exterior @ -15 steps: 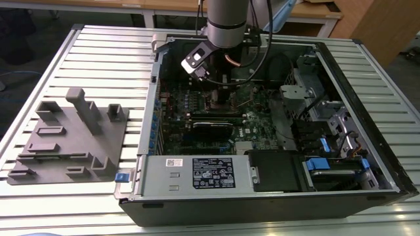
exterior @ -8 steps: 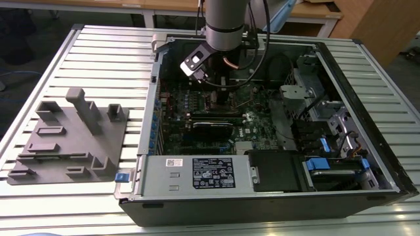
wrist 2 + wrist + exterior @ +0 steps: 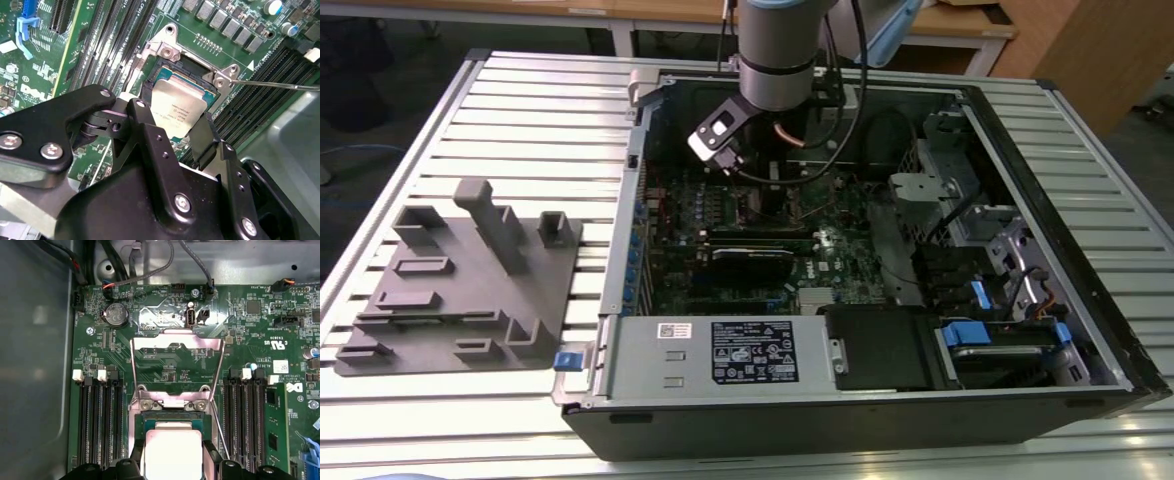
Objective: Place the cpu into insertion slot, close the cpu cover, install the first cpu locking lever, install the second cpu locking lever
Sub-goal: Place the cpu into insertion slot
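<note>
Gripper point(image 3: 172, 121) clamps the cpu point(image 3: 176, 100) at the insertion slot point(image 3: 186, 68); first wrist view reveals the cpu cover point(image 3: 150, 342) flipped open.

Count, exterior view: one robot arm point(image 3: 774, 50), one open computer case point(image 3: 854, 420), one grey moulded fixture point(image 3: 467, 280), one slatted table point(image 3: 520, 90). Board, first wrist view: one cpu point(image 3: 172, 452), one insertion slot point(image 3: 172, 416), one cpu cover point(image 3: 175, 342) — two screws point(image 3: 145, 405) at its hinge. One coin cell point(image 3: 116, 314). Memory slots point(image 3: 100, 425) in two banks — about four slots per bank. One wire locking lever point(image 3: 280, 85), second wrist view.
</note>
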### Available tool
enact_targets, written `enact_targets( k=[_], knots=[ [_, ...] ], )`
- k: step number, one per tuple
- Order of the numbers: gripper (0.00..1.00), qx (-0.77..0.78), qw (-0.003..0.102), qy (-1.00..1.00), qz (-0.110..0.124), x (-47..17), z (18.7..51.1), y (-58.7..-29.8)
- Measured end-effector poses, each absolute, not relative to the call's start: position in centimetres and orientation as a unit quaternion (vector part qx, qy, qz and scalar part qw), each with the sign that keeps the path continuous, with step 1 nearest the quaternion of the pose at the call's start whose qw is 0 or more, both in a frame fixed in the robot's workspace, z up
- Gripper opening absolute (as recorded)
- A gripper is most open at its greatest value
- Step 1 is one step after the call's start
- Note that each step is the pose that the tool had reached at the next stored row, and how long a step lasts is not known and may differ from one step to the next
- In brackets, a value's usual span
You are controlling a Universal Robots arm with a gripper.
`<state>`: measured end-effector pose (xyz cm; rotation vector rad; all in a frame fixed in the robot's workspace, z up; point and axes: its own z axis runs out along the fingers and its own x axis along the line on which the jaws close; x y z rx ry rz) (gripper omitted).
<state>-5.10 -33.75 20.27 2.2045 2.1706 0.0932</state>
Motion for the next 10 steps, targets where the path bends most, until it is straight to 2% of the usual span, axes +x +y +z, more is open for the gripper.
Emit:
enact_targets(
  k=[10],
  knots=[
    [0.54,0.718,0.023,0.695,0.030,-5.09,19.72,-33.75]
  ],
)
